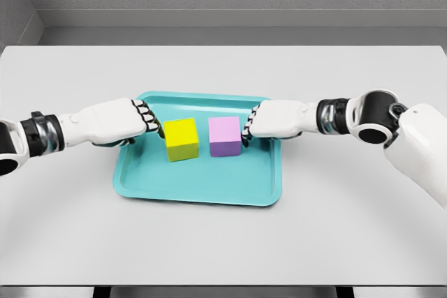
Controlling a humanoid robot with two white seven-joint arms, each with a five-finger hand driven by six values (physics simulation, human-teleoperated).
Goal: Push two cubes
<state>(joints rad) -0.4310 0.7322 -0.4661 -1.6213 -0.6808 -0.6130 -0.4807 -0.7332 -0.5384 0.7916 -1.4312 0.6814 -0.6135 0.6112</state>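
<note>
Left hand (119,122) reaches in over the tray's (202,190) left rim, fingers curled into a loose fist and holding nothing, knuckles touching or just short of the yellow cube's (181,139) left face. Right hand (276,119) mirrors it from the opposite side, fingers likewise curled and empty, its knuckles against the right face of the pink cube (224,136). Both cubes sit upright on the teal tray, side by side near its middle with a narrow gap between them, flanked by the two fists. Tray rests centred on the pale grey counter (223,249).
</note>
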